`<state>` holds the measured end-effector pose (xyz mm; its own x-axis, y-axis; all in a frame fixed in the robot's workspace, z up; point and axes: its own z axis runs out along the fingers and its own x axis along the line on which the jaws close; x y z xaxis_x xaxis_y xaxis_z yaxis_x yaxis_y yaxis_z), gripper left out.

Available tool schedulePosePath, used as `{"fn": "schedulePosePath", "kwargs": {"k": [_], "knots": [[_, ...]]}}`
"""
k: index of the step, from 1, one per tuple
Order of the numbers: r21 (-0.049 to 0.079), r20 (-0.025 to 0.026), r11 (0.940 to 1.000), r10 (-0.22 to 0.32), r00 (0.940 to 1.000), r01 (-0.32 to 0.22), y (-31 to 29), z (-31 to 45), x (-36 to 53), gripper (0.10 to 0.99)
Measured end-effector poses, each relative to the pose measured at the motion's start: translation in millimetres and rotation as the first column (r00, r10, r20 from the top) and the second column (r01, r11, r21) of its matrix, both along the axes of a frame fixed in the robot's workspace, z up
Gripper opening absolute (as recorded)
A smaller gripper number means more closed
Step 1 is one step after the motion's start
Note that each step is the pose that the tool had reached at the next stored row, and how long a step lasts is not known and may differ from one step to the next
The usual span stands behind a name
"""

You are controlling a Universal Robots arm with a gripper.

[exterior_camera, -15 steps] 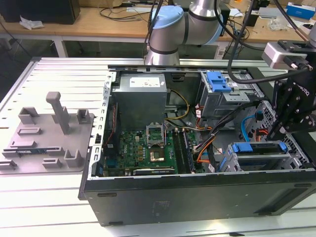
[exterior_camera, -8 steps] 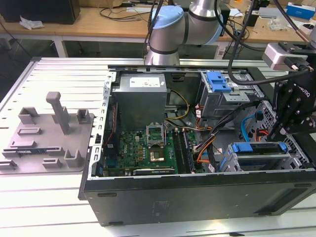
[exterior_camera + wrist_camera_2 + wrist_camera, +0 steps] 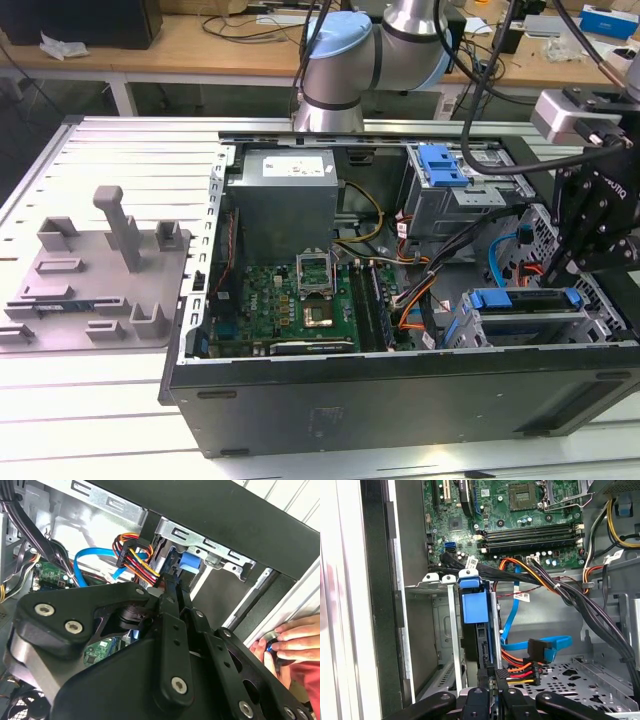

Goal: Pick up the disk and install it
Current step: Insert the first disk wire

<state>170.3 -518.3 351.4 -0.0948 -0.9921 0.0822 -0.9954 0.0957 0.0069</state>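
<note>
The disk (image 3: 525,300), framed by a blue bracket, lies in the lower drive cage at the front of the open computer case, on the exterior view's right. In the first wrist view the disk (image 3: 474,607) is seen edge-on, standing between the cage's metal rails. My gripper (image 3: 493,674) is at the disk's near end, fingers drawn together on its thin edge. In the second wrist view the gripper (image 3: 174,587) reaches to just below the blue bracket (image 3: 191,561). In the exterior view the gripper (image 3: 568,268) hangs over the cage's right end.
Orange, red and black power cables (image 3: 520,672) and a blue data cable (image 3: 547,647) hang close beside the cage. A second blue-bracketed bay (image 3: 445,165) sits further back. A person's hands hold a small object beyond the case's edge. A grey fixture plate (image 3: 95,280) lies outside the case.
</note>
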Motion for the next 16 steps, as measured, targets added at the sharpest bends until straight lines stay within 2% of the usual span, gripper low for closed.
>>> {"fn": "schedulePosePath", "kwargs": {"k": [16], "knots": [[0.0,0.0,1.0,0.0,1.0,0.0,-1.5,-3.2,0.0,0.165]]}}
